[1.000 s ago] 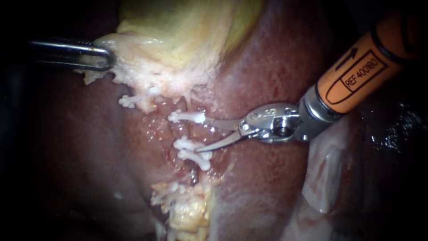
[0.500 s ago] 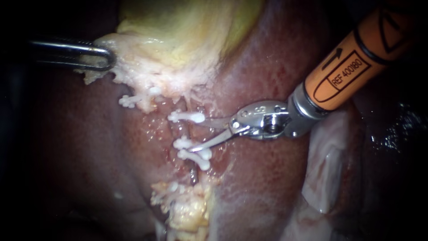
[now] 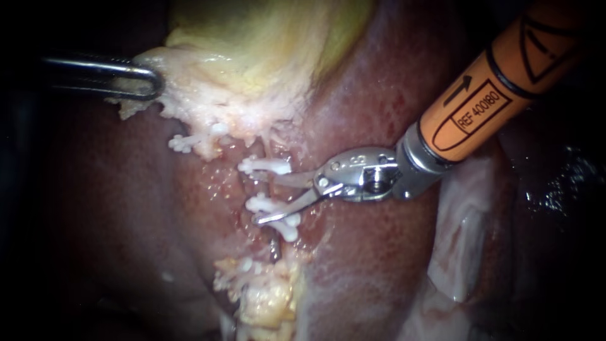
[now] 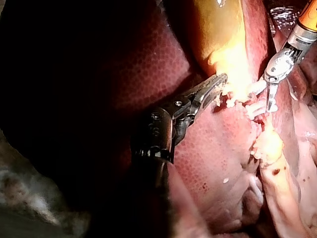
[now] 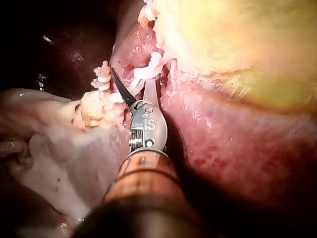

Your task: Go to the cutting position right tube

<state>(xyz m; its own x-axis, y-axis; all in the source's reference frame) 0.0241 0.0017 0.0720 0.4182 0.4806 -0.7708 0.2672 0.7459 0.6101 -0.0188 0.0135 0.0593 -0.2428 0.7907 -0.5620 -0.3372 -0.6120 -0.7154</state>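
Observation:
The right tube [image 3: 260, 187] runs down the raw bed between an upper white clip [image 3: 265, 166] and two lower white clips [image 3: 273, 207]. My right instrument [image 3: 265, 199], on an orange shaft, comes in from the upper right with its blades open. One blade lies just under the upper clip and the other across the lower clips, so the tube stretch sits between them. In the right wrist view the open blades [image 5: 131, 79] straddle the same clipped stretch. My left instrument [image 3: 148, 82] is shut on the pale edge of the gallbladder [image 3: 265, 50], as its jaws [image 4: 215, 88] also show.
Dark red liver [image 3: 379, 265] surrounds the bed. Another white clip [image 3: 189, 141] sits on the left, under the gallbladder's edge. Fatty yellow tissue with more clips [image 3: 252, 284] lies below. A pale tissue flap [image 3: 461, 240] hangs beside the right shaft.
My right instrument has slid left and slightly down toward the tube. Its open blades now reach between the clips, the lower one across the lower clips. The left instrument holds still.

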